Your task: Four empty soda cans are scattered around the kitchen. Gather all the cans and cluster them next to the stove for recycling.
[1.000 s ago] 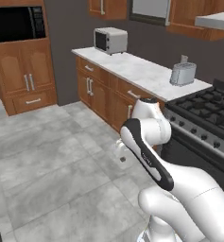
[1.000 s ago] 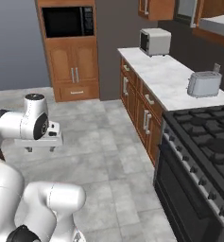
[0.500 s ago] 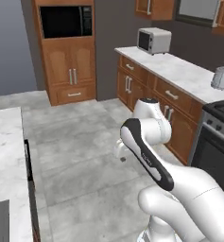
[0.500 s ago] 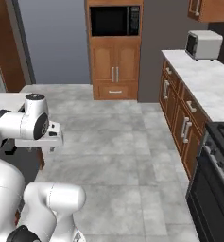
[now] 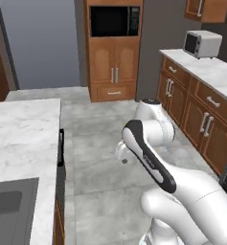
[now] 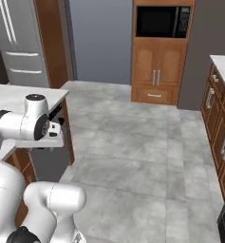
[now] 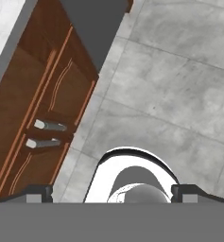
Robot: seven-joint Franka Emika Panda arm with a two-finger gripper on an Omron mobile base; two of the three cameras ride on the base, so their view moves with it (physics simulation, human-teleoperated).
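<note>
Marble island counter [image 5: 24,129] sits close beside the folded arm, whose gripper [image 7: 111,194] hangs released and empty, so turning could clip its edge.

No text, label, brand, number or sign can be read on any appliance, cabinet or surface that is shown.

Built-in microwave [image 5: 114,21], toaster oven [image 5: 202,43], fridge [image 6: 20,42], possibly sink [image 5: 9,210]
</note>
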